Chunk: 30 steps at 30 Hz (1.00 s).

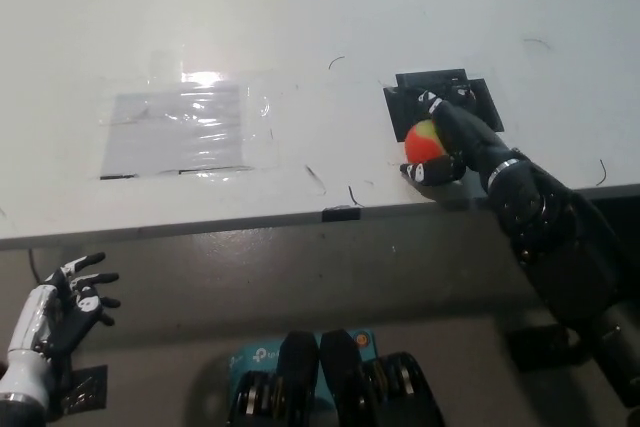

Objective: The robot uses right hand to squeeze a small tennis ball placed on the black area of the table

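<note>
We're looking down on a big white table (300, 7) with a few dark scuff marks. A clear plastic sheet (180, 129) is taped flat on it, catching a bright glare at its top edge. Below the table's front edge there's grey floor (300, 277), with a small teal box (250, 355) on it.

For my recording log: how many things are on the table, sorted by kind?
Ball: 1, red and yellow ball, held in the black right hand
Black area: 1
Clear taped sheet: 1
Total: 3
</note>
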Motion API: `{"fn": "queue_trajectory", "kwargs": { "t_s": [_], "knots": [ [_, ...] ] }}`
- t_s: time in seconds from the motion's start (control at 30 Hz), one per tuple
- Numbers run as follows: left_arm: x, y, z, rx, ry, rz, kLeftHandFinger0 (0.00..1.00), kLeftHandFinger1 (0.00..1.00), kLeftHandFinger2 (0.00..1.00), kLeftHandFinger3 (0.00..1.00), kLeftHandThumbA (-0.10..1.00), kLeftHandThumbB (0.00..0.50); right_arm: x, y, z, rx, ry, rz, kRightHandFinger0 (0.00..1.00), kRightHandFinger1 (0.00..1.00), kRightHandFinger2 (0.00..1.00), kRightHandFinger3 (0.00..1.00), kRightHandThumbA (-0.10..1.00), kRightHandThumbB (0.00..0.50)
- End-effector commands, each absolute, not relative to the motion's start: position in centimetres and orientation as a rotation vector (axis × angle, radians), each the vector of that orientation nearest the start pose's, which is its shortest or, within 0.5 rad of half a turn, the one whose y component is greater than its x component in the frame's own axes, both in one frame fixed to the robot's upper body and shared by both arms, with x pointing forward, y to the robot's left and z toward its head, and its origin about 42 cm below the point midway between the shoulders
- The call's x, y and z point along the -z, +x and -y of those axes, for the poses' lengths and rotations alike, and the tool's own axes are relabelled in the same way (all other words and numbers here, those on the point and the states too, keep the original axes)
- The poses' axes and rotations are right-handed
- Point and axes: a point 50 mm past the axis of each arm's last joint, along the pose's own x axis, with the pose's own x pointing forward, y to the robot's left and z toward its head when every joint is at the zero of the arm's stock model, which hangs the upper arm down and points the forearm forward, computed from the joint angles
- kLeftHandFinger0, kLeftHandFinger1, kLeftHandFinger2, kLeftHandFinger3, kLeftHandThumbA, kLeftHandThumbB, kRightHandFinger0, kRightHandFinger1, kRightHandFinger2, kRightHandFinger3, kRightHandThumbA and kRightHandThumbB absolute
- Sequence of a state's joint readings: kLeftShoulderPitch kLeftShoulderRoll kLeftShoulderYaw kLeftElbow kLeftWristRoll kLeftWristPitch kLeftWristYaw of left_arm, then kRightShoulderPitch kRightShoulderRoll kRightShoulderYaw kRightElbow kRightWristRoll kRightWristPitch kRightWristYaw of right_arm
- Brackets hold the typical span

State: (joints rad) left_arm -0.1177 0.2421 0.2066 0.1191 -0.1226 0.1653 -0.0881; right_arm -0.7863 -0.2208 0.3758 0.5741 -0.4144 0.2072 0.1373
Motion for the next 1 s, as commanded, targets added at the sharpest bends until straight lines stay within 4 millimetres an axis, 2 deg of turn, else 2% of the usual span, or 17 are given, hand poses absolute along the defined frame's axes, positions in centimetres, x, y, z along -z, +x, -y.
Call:
{"fn": "queue_trajectory", "kwargs": {
  "t_s": [0.0, 0.17, 0.23, 0.3, 0.33, 0.37, 0.43, 0.5, 0.57, 0.63, 0.7, 0.73, 0.77, 0.8, 0.87, 0.93, 0.97],
  "knots": [
    [-12.8, 33.0, -34.4, -0.108, 0.091, -0.063, 0.37, 0.44, 0.6, 0.71, -0.07, 0.0, -23.7, 51.6, 17.6, -0.311, -0.951, 0.056, 1.0, 1.0, 1.0, 1.0, 0.38, 0.316],
    [-13.1, 33.1, -34.5, -0.093, 0.101, -0.039, 0.37, 0.42, 0.59, 0.69, -0.1, 0.0, -21.9, 51.8, 20.9, -0.276, -0.994, -0.04, 1.0, 1.0, 1.0, 1.0, -0.09, 0.175],
    [-13.4, 33.4, -34.3, -0.088, 0.091, -0.042, 0.36, 0.43, 0.6, 0.69, -0.08, 0.0, -20.7, 51.7, 22.7, -0.274, -1.074, -0.101, 1.0, 1.0, 1.0, 1.0, -0.1, 0.065],
    [-13.6, 33.7, -34.3, -0.088, 0.092, -0.039, 0.36, 0.43, 0.6, 0.7, -0.08, 0.0, -20.3, 51.7, 23.1, -0.284, -1.107, -0.102, 0.74, 1.0, 1.0, 1.0, -0.1, 0.018],
    [-13.6, 33.8, -34.3, -0.082, 0.097, -0.028, 0.36, 0.43, 0.6, 0.7, -0.08, 0.0, -19.2, 51.5, 23.5, -0.352, -1.2, -0.111, 0.49, 0.78, 1.0, 1.0, -0.1, 0.001],
    [-13.6, 34.0, -34.3, -0.08, 0.096, -0.027, 0.36, 0.43, 0.6, 0.7, -0.08, 0.0, -18.8, 51.4, 23.5, -0.365, -1.251, -0.115, 0.39, 0.66, 1.0, 1.0, -0.1, 0.0],
    [-13.7, 34.1, -34.3, -0.076, 0.091, -0.012, 0.36, 0.42, 0.59, 0.7, -0.08, 0.0, -18.0, 50.9, 23.3, -0.394, -1.289, -0.085, 0.26, 0.47, 0.7, 1.0, -0.1, 0.0],
    [-13.8, 34.3, -34.3, -0.079, 0.099, -0.005, 0.37, 0.43, 0.58, 0.7, -0.01, 0.0, -17.4, 50.7, 23.0, -0.407, -1.335, -0.074, 0.21, 0.45, 0.64, 1.0, -0.1, 0.0],
    [-14.0, 34.5, -34.3, -0.078, 0.11, 0.002, 0.38, 0.44, 0.57, 0.7, 0.05, 0.0, -17.3, 50.4, 22.8, -0.432, -1.403, -0.049, 0.28, 0.51, 0.64, 0.97, -0.1, 0.0],
    [-14.1, 34.4, -34.4, -0.074, 0.111, 0.012, 0.39, 0.46, 0.6, 0.72, 0.05, 0.0, -16.7, 50.3, 22.5, -0.423, -1.458, -0.05, 0.04, 0.26, 0.41, 0.63, -0.1, 0.0],
    [-14.2, 34.4, -34.4, -0.068, 0.117, 0.022, 0.39, 0.46, 0.59, 0.71, 0.01, 0.0, -15.9, 50.0, 22.2, -0.409, -1.545, -0.077, 0.0, 0.2, 0.35, 0.65, -0.1, 0.0],
    [-14.3, 34.3, -34.4, -0.065, 0.116, 0.03, 0.4, 0.46, 0.58, 0.7, 0.02, 0.0, -15.1, 49.6, 21.9, -0.407, -1.562, -0.078, 0.0, 0.12, 0.29, 0.73, -0.1, 0.0],
    [-14.3, 34.3, -34.4, -0.065, 0.118, 0.027, 0.4, 0.46, 0.59, 0.7, 0.03, 0.0, -15.0, 49.5, 21.9, -0.403, -1.561, -0.069, 0.0, 0.11, 0.28, 0.68, -0.1, 0.0],
    [-14.3, 34.3, -34.4, -0.065, 0.121, 0.023, 0.39, 0.44, 0.59, 0.71, 0.02, 0.0, -14.5, 49.3, 21.8, -0.39, -1.556, -0.053, 0.0, 0.09, 0.24, 0.53, -0.1, 0.0],
    [-14.3, 34.3, -34.2, -0.052, 0.121, 0.039, 0.38, 0.45, 0.59, 0.71, -0.01, 0.0, -13.5, 48.6, 21.7, -0.336, -1.539, 0.001, 0.0, 0.11, 0.26, 0.42, -0.1, 0.0],
    [-14.3, 34.3, -34.0, -0.049, 0.118, 0.036, 0.38, 0.44, 0.58, 0.7, 0.0, 0.0, -13.3, 48.3, 21.8, -0.305, -1.526, 0.041, 0.0, 0.14, 0.3, 0.41, -0.1, 0.0],
    [-14.2, 34.2, -33.9, -0.052, 0.113, 0.032, 0.39, 0.44, 0.58, 0.69, -0.03, 0.0, -12.8, 47.8, 22.0, -0.252, -1.451, 0.141, 0.0, 0.08, 0.24, 0.25, -0.1, 0.024]
  ]
}}
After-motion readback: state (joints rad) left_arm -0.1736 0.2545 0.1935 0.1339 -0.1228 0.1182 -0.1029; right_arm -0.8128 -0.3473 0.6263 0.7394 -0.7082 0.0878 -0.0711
